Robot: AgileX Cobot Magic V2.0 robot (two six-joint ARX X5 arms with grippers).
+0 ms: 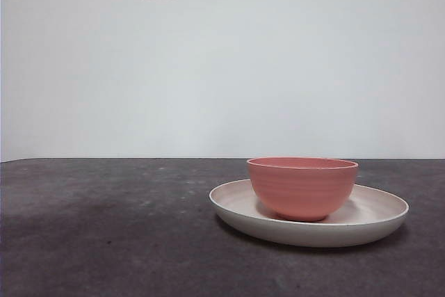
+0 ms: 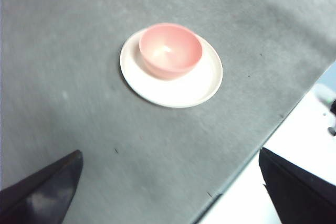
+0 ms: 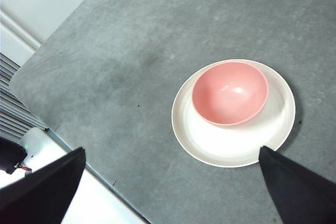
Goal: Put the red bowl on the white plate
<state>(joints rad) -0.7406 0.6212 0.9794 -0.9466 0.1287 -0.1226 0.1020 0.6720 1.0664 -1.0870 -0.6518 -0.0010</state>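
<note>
We see the red bowl (image 1: pixel 302 187) sitting upright on the white plate (image 1: pixel 372 222), off-centre toward one rim, on the dark grey desk (image 1: pixel 104 234), while our left claw (image 2: pixel 168 192) and right claw (image 3: pixel 173 192) hang high above, both spread wide and empty.

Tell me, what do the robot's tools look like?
Each tool shows as two black pointed wedges with smooth, matte faces. The left tool has one wedge at each lower corner of its wrist view, and the right tool looks just the same in its own. No cables, labels or markings show on them, and the arms themselves are out of sight.
</note>
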